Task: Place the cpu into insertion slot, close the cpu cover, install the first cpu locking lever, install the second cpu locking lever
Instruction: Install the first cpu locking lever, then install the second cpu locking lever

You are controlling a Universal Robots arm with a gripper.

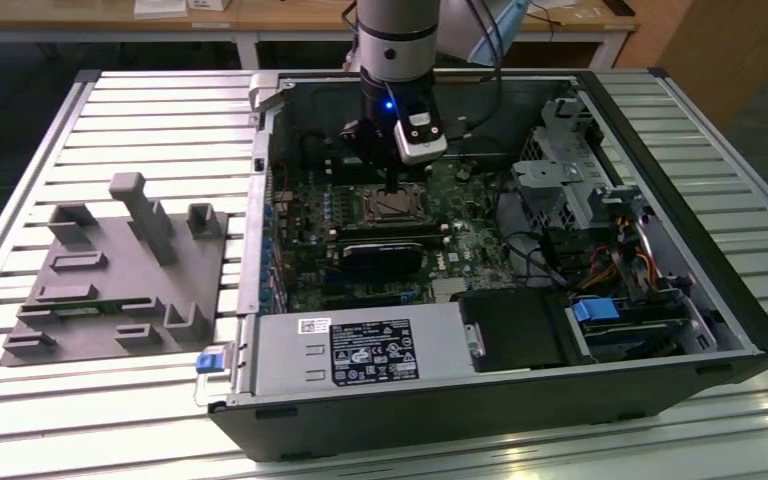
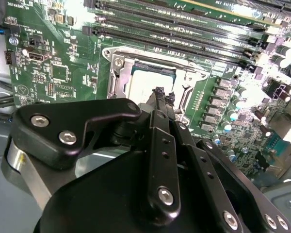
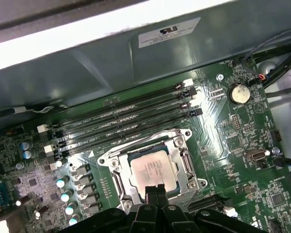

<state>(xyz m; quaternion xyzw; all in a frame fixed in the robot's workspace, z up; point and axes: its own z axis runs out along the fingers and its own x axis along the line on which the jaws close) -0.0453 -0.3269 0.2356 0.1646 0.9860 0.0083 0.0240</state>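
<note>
Hovering over the flat square silvery cpu (image 3: 153, 171) in its metal-rimmed insertion slot (image 3: 184, 145), the black gripper (image 3: 156, 190) has its fingertips pinched together, holding nothing. A careless downward push could, I reckon, scrape the chip.

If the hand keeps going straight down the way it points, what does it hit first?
Most likely the cpu. The hand points at about the chip's middle, with the cpu cover framing it over the insertion slot. How far above the chip it is cannot be judged.
</note>
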